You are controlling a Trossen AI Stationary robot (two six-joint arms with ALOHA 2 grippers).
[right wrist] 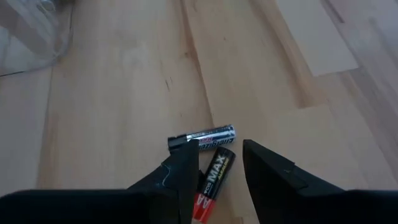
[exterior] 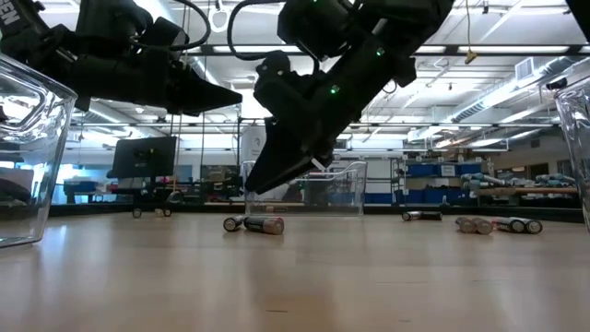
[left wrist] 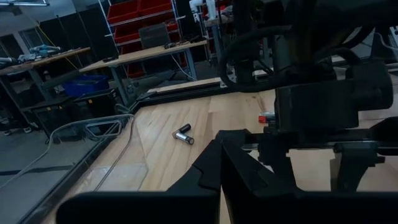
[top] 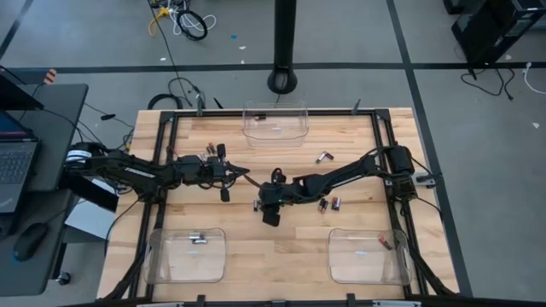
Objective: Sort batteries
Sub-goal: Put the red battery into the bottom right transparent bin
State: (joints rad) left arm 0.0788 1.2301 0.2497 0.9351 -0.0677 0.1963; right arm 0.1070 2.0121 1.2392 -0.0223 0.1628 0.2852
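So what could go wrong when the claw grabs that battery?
The right gripper hangs open over two batteries lying touching: a black one and a silver one. It might pinch both, or nudge the silver one so it rolls off. The left gripper, shut, waits close by, so the arms could bump.

The pale wooden surface [top: 281, 247] carries three clear bins: one [top: 275, 123] at the far edge, one [top: 187, 255] near left, one [top: 367, 255] near right. Loose batteries lie mid-surface in several small groups.
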